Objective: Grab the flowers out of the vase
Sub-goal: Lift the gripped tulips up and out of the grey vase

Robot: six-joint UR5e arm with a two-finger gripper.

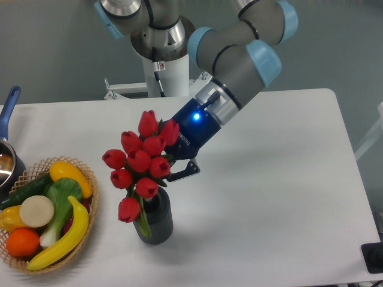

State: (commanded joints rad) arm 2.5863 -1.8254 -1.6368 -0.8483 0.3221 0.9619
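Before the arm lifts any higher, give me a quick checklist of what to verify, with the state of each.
1. Gripper shut on the flowers: ok, the bunch has risen with it.
2. Flowers out of the vase: ok, stems are outside its mouth.
3. Vase upright on the table: ok.
4. Bunch together: ok, the buds sit in one cluster.
5. Wicker basket clear of the lift: ok, it sits apart to the vase's left.
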